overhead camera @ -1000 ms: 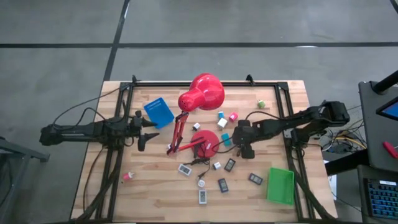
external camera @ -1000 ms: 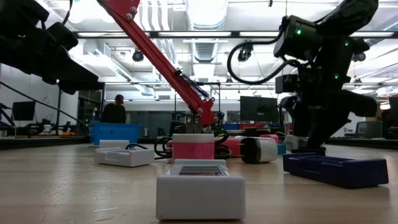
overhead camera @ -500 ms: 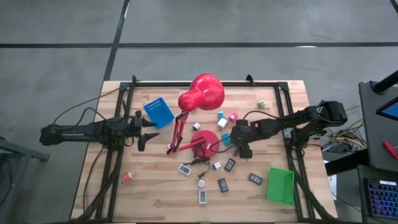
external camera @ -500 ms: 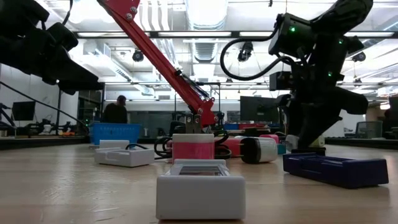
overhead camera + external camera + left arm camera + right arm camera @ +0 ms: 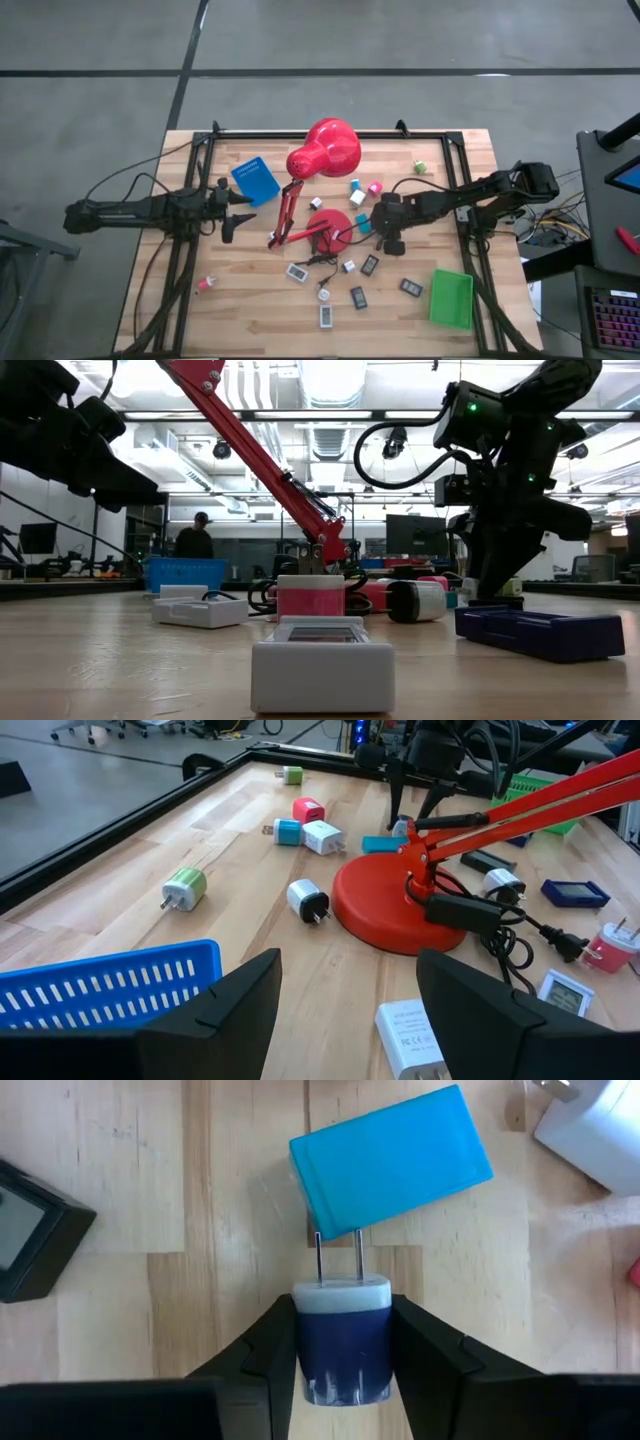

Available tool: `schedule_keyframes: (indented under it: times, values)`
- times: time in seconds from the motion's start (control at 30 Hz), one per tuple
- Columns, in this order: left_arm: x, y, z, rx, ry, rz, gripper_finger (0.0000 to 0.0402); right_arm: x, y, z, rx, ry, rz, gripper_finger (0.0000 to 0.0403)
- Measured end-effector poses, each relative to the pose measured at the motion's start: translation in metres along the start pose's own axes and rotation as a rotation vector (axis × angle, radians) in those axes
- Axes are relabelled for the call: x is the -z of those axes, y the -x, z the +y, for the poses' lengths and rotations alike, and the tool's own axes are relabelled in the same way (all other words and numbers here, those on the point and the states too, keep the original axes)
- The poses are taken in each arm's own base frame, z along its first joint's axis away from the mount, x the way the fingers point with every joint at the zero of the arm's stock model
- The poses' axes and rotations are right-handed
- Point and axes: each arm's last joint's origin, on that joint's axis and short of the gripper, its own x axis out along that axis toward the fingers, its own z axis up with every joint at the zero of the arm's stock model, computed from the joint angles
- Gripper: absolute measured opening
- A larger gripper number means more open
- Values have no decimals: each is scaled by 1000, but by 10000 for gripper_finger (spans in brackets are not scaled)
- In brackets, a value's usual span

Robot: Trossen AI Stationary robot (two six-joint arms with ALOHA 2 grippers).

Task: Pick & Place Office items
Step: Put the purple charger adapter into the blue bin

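Blue plug (image 5: 345,1342): we see it pinched between the right gripper's (image 5: 345,1350) fingers, prongs toward a teal block (image 5: 390,1155). Left gripper (image 5: 345,1010) hovers, fingers spread, lamp base (image 5: 400,905) ahead.

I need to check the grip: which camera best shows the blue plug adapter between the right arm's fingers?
The right wrist view: the blue plug adapter sits clamped between both fingers, prongs pointing at a teal block. In the high and low views the right gripper hides it; the left wrist view shows that gripper only far off.
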Motion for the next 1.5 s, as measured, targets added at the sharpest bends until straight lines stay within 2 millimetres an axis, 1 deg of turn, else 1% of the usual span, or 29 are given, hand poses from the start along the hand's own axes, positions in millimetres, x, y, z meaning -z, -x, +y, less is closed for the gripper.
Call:
schedule_keyframes:
  times: [0.2,0.33,0.5,0.67,0.87,1.03,1.13,1.2,1.33,1.5]
  values:
    - [0,0,0,0,0,0,237,0,0,0,8,-8,1,121]
    - [-1,0,0,-5,-10,-9,237,1,0,0,64,-34,1,121]
    - [-10,0,-1,-13,-34,-108,237,1,3,0,111,-40,-15,121]
    - [-16,1,-1,-28,-68,-168,237,-1,15,-3,153,-46,-75,121]
    - [-11,-3,1,-72,-82,-150,237,-4,37,-5,179,-61,-177,121]
    - [-3,-11,0,-72,-105,-211,237,-10,54,-13,235,-58,-338,121]
    - [-2,-15,1,-84,-126,-271,237,-18,60,-23,228,-64,-479,121]
    - [-2,-16,3,-104,-132,-279,237,-23,62,-31,213,-64,-557,121]
    - [-2,-20,8,-132,-129,-257,237,-31,60,-47,207,-51,-676,121]
    - [-7,-23,12,-124,-135,-295,237,-37,52,-62,194,-38,-811,121]
